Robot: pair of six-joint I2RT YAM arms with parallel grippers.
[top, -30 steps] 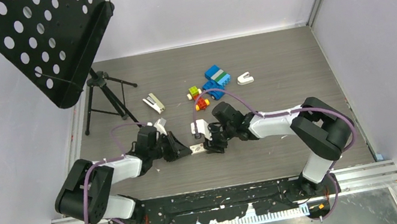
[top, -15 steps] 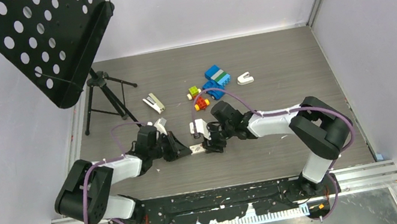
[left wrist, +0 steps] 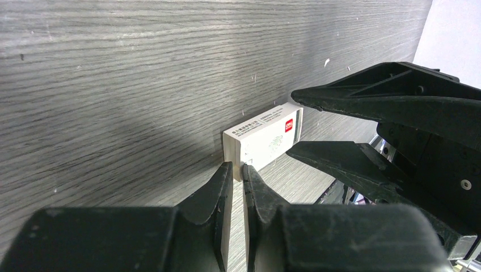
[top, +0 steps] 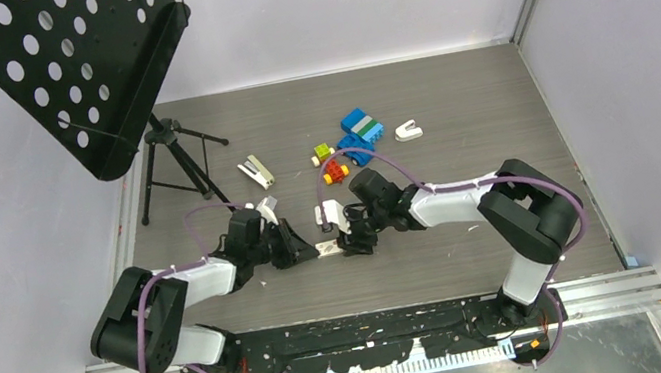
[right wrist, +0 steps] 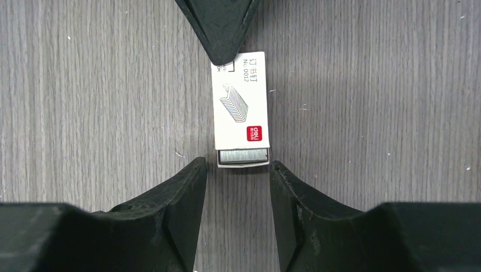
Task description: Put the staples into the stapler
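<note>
Grey wood-grain bench (right wrist: 85,85): silvery staples (right wrist: 244,156) peek from a white cardboard box (right wrist: 241,102); right end effector (right wrist: 238,167) flanks that end, spread; left end effector (left wrist: 237,170) sits pressed together opposite.

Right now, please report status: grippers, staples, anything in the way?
Left gripper shut, tips at one end of the box. Right gripper open, astride the other end. Staples inside the box, edge showing. Stapler apart, untouched.

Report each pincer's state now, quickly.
The left pincer: closed, tips against one end of the staple box; whether it pinches anything cannot be told.
The right pincer: open, straddling the box's open end, holding nothing.
</note>
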